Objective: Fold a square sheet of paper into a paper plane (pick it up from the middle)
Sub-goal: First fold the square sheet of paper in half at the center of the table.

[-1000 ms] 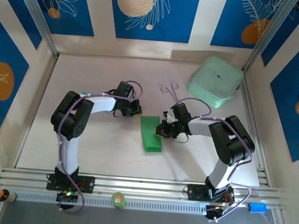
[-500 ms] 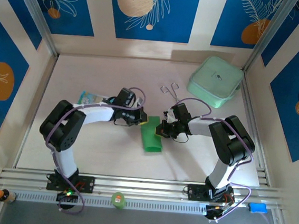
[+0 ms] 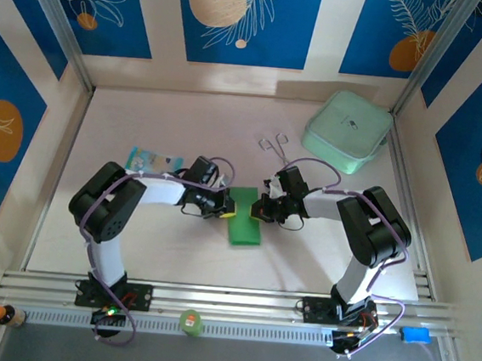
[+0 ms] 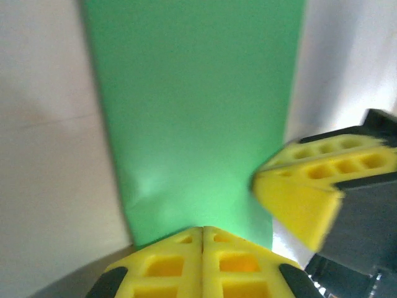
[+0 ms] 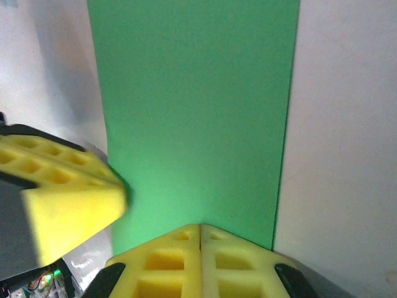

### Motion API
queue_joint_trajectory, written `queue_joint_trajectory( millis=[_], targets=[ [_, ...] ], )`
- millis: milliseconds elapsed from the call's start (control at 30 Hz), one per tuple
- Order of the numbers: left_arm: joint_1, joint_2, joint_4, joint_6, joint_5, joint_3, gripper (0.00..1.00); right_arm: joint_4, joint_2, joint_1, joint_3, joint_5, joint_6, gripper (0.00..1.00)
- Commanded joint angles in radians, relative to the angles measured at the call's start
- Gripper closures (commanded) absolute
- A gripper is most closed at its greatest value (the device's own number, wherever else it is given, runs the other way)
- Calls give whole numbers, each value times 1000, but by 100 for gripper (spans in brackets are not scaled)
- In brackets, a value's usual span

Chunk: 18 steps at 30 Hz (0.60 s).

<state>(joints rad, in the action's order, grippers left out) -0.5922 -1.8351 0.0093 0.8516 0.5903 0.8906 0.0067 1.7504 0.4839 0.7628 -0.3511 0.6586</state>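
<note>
Bright-green thin paper sheet (image 3: 246, 228), folded into a long flat rectangle, lies on the pale surface (image 3: 174, 251) between the two arms. The left pincer (image 3: 228, 207) is clenched, its yellow pads (image 4: 167, 264) pressed together at the sheet's left edge, about halfway along its length. The right pincer (image 3: 258, 208) is clenched too, at the opposite edge. Whether either one pinches the paper I cannot tell.

Robot lab test cell; aluminium rail frame (image 3: 238, 300); blue leaf-printed wall panels (image 3: 277, 30); white tabletop (image 3: 174, 255)
</note>
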Motion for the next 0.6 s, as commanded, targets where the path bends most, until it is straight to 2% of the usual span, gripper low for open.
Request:
queue_joint_trajectory(
  millis=[0,200,433,567],
  targets=[
    [-1,-13,-74,-92,-24,-13,96,-114,19,-7,-48,78,-4,100],
    [-1,14,-179,-180,-97,3,95,-110,15,-8,-51,80,-1,100],
    [-19,99,-76,-63,-27,11,94,-113,6,-11,-56,81,-1,100],
    [-42,96,-54,-26,2,23,94,-116,5,-13,-54,80,-1,100]
  ],
)
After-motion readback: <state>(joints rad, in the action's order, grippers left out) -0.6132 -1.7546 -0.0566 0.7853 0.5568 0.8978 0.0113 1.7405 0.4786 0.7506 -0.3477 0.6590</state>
